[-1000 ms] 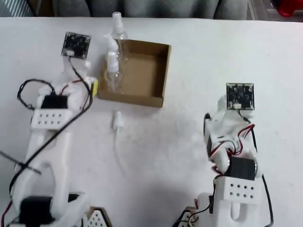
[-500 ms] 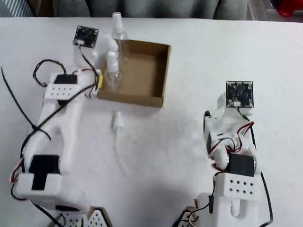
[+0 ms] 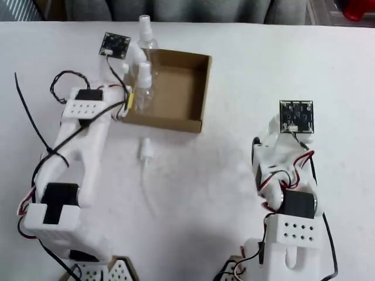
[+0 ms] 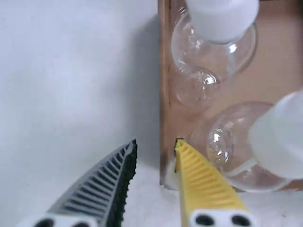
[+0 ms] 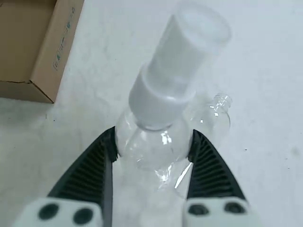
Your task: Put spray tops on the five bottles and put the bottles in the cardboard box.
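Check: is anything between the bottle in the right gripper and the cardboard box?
Nothing visible. Bare table lies between the capped bottle in the right gripper and the cardboard box. The loose spray top seems to lie off that line. Bottles stand along the box's side by the left arm, and the nearer part looks free.

a white worktop [image 3: 246, 64] spans nearly the full high view, its surface matte and evenly lit with soft shadows. beyond its far edge stands a row of grey fabric-like panels [image 3: 193, 10]. a red object [image 3: 358, 8] lies behind the far right corner, and a blue-grey ribbed surface [image 3: 16, 9] behind the far left.
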Controlling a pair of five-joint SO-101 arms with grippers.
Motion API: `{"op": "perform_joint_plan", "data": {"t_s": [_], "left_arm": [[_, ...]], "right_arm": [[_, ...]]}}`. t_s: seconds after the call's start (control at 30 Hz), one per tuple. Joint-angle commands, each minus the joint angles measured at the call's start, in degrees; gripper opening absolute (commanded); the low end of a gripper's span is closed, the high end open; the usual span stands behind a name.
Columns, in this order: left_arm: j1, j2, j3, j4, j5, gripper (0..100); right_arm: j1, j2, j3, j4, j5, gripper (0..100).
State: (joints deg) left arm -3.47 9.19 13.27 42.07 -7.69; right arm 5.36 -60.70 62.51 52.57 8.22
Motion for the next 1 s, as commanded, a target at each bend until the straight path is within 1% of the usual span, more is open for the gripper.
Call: {"op": "perform_joint_plan", "data": {"t_s": [0.0, 0.3, 0.57, 0.97], "left_arm": [[1.2, -0.7, -3.3, -1.1, 0.7, 14], [1.0, -0.3, -1.9, -1.7, 0.6, 14], [1.0, -0.3, 4.0, -7.6, 0.3, 14], [-1.2, -0.2, 5.2, -7.0, 0.3, 14]], "right_arm": [[-0.4, 1.6, 0.6, -0.1, -0.4, 1.7], [-0.4, 1.5, 0.6, -0.1, -0.4, 1.7], [-0.4, 1.5, 0.6, -0.1, -0.4, 1.7], [-0.4, 1.5, 0.6, 0.2, -0.4, 1.7]]}}
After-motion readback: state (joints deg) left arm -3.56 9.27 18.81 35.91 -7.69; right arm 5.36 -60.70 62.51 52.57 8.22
